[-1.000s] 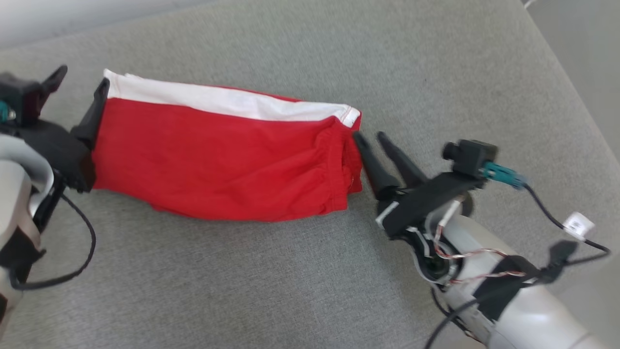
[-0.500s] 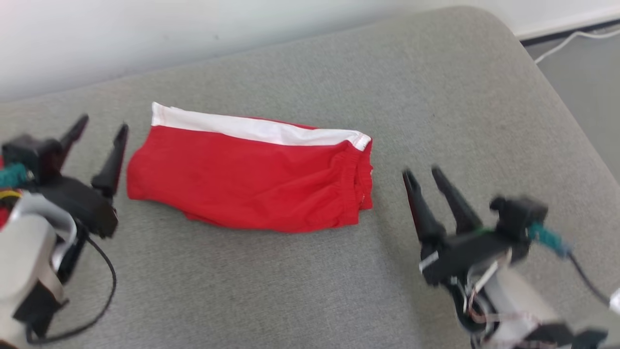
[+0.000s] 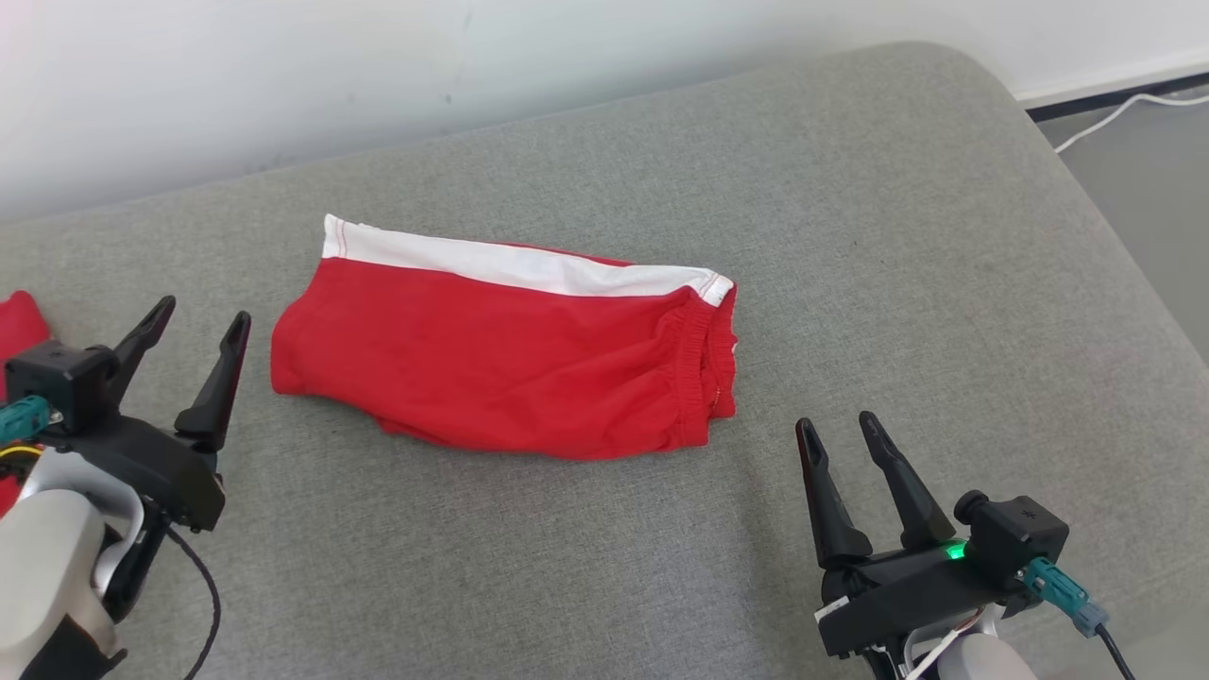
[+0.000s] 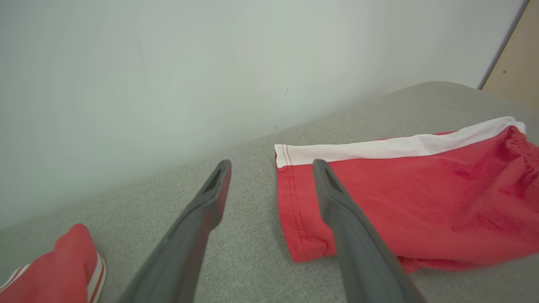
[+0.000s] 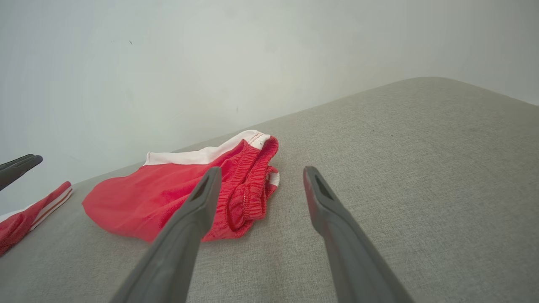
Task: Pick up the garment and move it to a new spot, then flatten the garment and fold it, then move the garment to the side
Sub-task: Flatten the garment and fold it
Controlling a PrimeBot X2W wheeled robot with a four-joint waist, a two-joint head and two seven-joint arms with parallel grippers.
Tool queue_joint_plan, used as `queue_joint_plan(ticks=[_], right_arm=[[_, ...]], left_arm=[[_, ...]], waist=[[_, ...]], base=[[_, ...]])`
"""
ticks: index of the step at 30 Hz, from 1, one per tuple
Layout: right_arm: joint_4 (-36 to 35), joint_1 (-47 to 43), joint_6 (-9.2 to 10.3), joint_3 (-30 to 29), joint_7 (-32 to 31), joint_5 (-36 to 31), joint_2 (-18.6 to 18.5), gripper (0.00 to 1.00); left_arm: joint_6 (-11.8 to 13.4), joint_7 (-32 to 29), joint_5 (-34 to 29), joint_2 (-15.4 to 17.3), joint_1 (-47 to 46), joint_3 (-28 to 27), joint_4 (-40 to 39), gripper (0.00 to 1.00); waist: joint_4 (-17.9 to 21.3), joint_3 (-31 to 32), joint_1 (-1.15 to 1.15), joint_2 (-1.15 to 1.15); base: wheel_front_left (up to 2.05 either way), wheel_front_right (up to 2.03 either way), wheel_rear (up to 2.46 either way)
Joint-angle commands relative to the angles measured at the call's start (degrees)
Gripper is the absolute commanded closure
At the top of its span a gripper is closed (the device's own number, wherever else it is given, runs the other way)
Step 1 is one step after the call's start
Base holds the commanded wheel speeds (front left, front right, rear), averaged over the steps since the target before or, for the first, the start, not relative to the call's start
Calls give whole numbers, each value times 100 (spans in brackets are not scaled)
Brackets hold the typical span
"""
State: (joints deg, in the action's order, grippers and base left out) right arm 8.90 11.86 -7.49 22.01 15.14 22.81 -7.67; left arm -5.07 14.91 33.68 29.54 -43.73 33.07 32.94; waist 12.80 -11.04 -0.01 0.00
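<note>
garment (image 3: 501, 378) lay on the largest thing we saw, a grey upholstered surface (image 3: 897, 236) that ran from the lower edge of the head view up to a pale wall (image 3: 283, 76) along the top. we found the garment a little left of centre in that frame. it was a pair of red shorts folded into a long band, with a white strip along the upper edge, the gathered waistband at the right end and the hemmed leg at the left end. at the lower left we saw the left gripper (image 3: 206, 313), its two dark fingers spread wide and empty, tips near the hemmed end but apart from it. at the lower right the right gripper (image 3: 835, 423) stood likewise released, fingers parted around bare air, near the waistband end and clear of the cloth. a second red cloth (image 3: 19, 326) with white stripes sat at the far left edge, apart from the garment. smallest of all, a white cable (image 3: 1115, 113) trailed at the upper right corner, beyond the surface's rounded edge.
</note>
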Motion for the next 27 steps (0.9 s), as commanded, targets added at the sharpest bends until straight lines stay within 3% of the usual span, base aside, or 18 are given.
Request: queue_joint_plan(ticks=[1, 27], right_arm=[[-15, -31, 0, -9, 13, -36, 23, 0], [204, 307, 0, 207, 14, 6, 353, 0]], left_arm=[[-41, -3, 44, 59, 3, 1, 27, 0], [-230, -998, 583, 97, -406, 638, 773, 0]], waist=[[36, -33, 1, 0], [617, -550, 1, 0]], base=[[0, 0, 0], [0, 0, 0]])
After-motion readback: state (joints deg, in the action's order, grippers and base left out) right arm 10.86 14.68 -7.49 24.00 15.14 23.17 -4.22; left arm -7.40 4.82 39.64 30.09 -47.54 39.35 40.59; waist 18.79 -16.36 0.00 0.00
